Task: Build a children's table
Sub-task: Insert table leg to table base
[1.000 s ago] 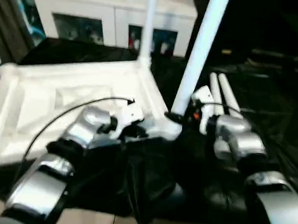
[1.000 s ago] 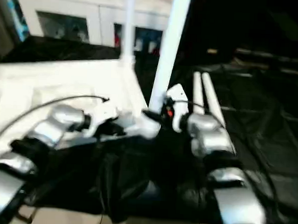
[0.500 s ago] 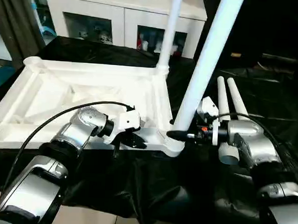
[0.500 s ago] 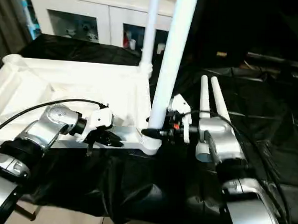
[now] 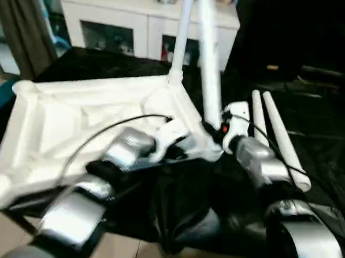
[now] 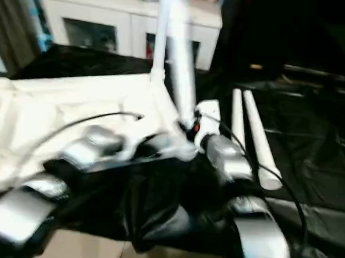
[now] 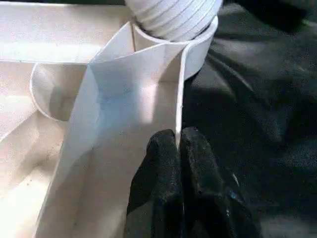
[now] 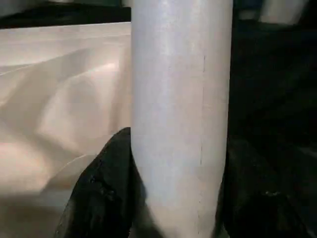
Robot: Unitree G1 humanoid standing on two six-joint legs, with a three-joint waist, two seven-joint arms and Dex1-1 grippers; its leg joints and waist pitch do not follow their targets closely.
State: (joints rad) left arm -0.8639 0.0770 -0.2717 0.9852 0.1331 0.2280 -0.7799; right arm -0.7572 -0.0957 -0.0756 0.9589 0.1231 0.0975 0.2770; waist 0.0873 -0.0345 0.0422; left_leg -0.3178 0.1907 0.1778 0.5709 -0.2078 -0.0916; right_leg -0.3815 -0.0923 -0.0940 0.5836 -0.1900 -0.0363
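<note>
The white tabletop [image 5: 74, 118] lies upside down on black cloth, ribbed side up. One white leg [image 5: 182, 37] stands upright in its far right corner socket. A second leg [image 5: 206, 67] rises from the near right corner socket [image 7: 198, 44], and my right gripper [image 5: 214, 130] is shut on it low down, a black finger [image 8: 106, 183] on each side of the tube [image 8: 181, 109]. My left gripper [image 7: 179, 141] is shut on the tabletop's thin rim wall just beside that socket.
Two loose white legs [image 5: 281, 146] lie side by side on the black cloth to the right of my right arm. A white glass-door cabinet [image 5: 137, 23] stands behind the table. The cloth hangs over the table's near edge.
The view has shifted and tilted. The held leg leaned right before and now stands nearer upright, close to the far leg. Both grips are unchanged.
</note>
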